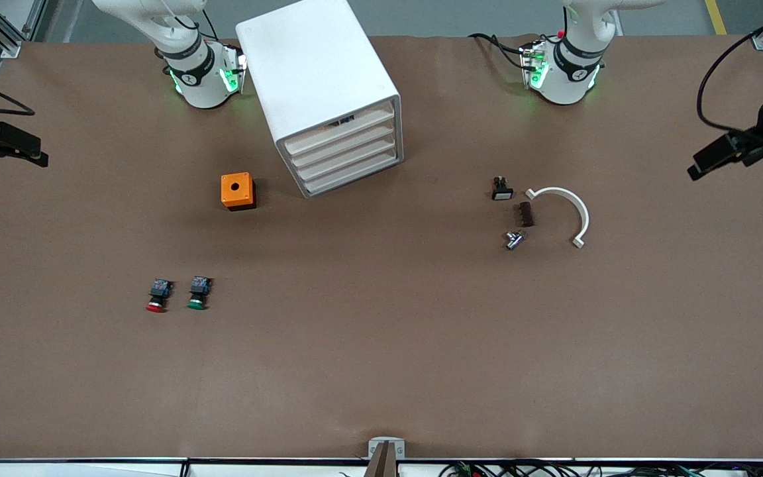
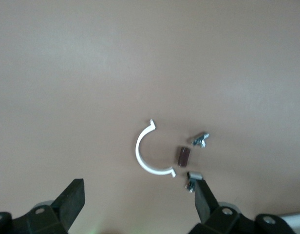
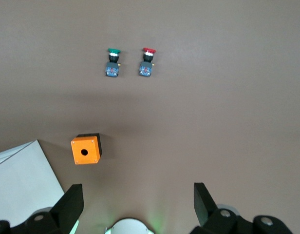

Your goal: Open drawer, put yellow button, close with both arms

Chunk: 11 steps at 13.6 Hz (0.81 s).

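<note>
Drawer (image 1: 328, 131), topmost, judged shut; left gripper (image 1: 701, 165) at three o'clock, right gripper (image 1: 37, 151) at nine, both spread wide.

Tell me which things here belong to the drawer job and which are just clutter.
Job: uppermost cream-fronted drawer of the white cabinet; left gripper, right gripper, both open. Yellow button unseen.
Clutter: orange box, red-capped button, green-capped button, white half-ring clamp, brown block, wing bolt, black switch.
</note>
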Each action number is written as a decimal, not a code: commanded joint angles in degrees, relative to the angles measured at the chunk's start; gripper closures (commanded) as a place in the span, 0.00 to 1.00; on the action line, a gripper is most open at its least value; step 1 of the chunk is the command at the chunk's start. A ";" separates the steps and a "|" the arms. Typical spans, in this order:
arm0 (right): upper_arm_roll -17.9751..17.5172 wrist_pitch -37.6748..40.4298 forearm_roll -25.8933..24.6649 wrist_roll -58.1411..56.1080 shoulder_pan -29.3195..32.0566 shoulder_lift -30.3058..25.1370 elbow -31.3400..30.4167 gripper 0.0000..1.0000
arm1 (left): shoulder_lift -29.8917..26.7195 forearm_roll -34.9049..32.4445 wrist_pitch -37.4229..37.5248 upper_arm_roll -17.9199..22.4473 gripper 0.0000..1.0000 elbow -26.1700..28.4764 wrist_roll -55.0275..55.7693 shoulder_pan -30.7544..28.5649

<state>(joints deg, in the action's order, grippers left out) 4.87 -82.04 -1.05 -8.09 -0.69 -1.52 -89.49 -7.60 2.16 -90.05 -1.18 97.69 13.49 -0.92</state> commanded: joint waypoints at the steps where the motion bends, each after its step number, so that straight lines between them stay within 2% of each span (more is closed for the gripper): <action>1: -0.04 -3.38 0.52 0.27 -0.10 -5.86 -6.67 0.00 | -4.17 0.56 1.97 -2.23 0.00 3.29 -1.19 0.12; 5: -0.04 -4.70 0.52 0.27 -0.01 -5.95 -6.40 0.00 | -6.11 -0.05 2.07 -4.53 0.00 4.26 -1.10 1.09; 11: -0.13 -6.02 1.57 1.06 -0.01 -5.95 -5.44 0.00 | -3.83 -0.76 4.70 -4.53 0.00 -0.12 -0.75 1.18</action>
<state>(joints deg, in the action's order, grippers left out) 4.84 -87.44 -0.86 -8.03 -0.70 -6.41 -94.52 -12.45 2.12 -86.87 -5.72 100.21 13.13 0.34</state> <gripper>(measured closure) 0.000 0.000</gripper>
